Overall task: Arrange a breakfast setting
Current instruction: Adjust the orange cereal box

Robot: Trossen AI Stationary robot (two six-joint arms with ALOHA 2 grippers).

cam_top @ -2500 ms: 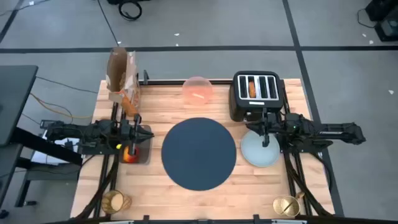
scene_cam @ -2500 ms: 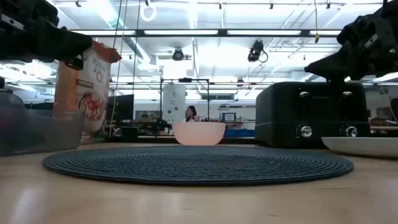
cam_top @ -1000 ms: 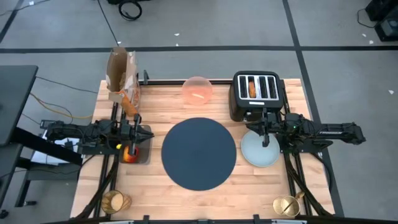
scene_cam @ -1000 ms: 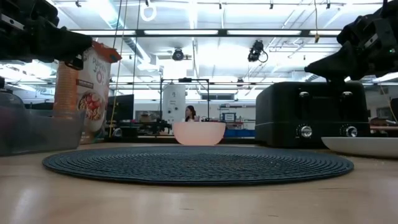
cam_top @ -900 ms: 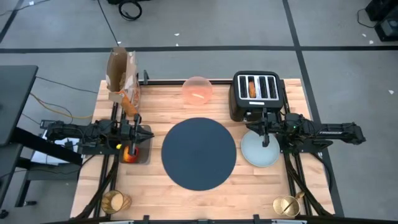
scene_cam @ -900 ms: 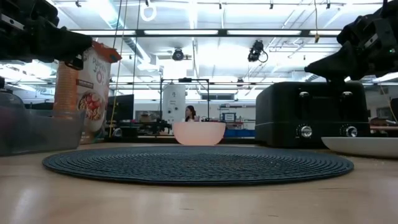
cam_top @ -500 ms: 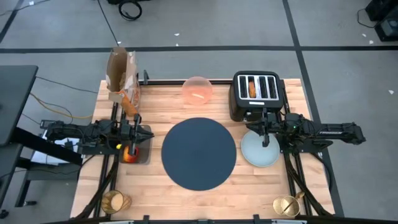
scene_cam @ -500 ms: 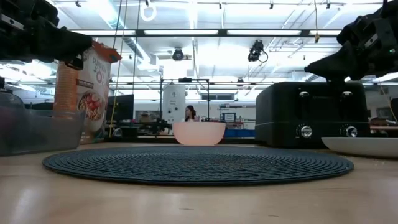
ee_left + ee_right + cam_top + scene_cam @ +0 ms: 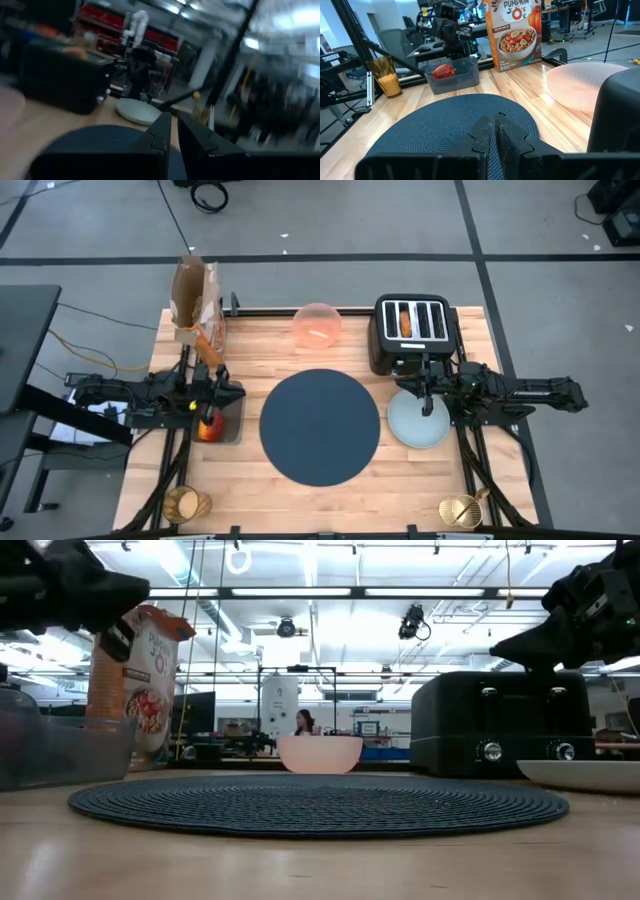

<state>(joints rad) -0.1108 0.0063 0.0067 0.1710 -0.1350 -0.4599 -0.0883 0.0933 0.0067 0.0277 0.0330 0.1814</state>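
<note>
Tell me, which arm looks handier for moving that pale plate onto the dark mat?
Probably the right: its claw hangs directly over the plate, beside the placemat. The left claw sits across the mat, above the apple.

Left gripper and right gripper, both closed, facing inward.

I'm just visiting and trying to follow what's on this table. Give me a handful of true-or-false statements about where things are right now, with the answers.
1. The navy placemat has nothing on it. True.
2. The pink bowl sits on the placemat. False: it stands on bare wood at the table's far edge.
3. The red apple lies in a small grey bin. True.
4. All four slots of the black toaster are empty. False: one slot holds something golden-brown.
5. The right gripper hangs over the pale plate. True.
6. The left gripper is over the placemat. False: it is above the apple's bin.
</note>
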